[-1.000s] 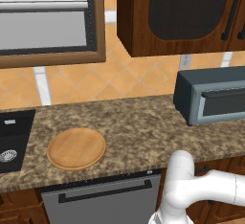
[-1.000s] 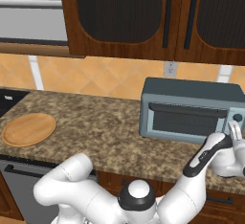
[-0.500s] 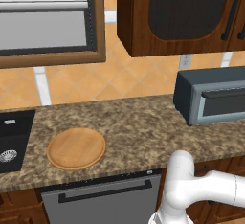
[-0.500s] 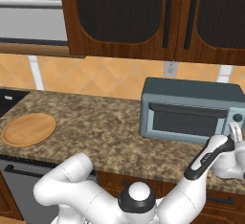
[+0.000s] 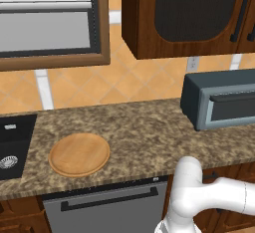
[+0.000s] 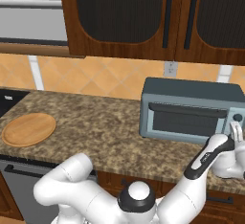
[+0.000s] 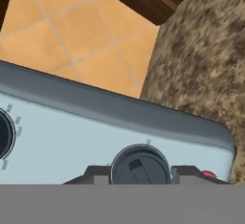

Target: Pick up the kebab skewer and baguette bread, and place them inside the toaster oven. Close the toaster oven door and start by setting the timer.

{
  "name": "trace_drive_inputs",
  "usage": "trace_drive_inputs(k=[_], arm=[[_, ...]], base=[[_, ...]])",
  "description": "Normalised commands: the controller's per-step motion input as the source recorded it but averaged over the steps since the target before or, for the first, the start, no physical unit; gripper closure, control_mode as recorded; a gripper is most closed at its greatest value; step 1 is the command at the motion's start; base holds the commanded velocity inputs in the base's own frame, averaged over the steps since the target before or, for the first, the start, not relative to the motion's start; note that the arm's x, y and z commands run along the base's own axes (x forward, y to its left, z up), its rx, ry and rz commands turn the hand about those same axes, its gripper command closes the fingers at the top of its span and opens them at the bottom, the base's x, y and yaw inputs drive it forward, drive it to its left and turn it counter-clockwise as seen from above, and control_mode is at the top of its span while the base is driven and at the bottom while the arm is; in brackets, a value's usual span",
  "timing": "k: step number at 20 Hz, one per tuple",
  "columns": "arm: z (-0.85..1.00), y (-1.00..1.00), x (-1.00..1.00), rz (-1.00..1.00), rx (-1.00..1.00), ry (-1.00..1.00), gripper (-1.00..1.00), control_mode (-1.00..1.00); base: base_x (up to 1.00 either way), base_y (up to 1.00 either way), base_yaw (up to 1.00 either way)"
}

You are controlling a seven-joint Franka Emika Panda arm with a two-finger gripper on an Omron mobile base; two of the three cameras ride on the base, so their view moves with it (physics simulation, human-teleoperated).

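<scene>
The arm reaches low to the right, its end effector (image 6: 238, 131) pointing forward, fingers seemingly slightly apart.

Kitchen, granite counter (image 5: 129, 127), wood cabinets (image 6: 143, 17)

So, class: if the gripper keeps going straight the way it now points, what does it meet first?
Most likely the round dark knob on the blue-grey toaster oven's pale control panel, framed between the gripper's fingers; the remaining gap is unclear.

The toaster oven door (image 6: 186, 120) is shut, blocking the cavity. Open bench (image 6: 95, 127) stretches left of the toaster oven (image 6: 191, 113), broken only by a round wooden board (image 6: 28, 128) near the sink (image 5: 12, 145).
</scene>
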Motion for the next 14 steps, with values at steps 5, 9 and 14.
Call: trace_drive_inputs(k=[5,9,14], arm=[[0.1,0.5,0.08,0.0,0.28,0.0,1.0,-1.0],[0.1,0.58,0.09,0.0,0.3,-0.02,1.0,-1.0],[0.12,0.46,0.11,0.0,0.31,-0.01,1.0,-1.0]], base=[[0.0,0.0,0.0],[0.0,0.0,0.0],[0.0,0.0,0.0]])
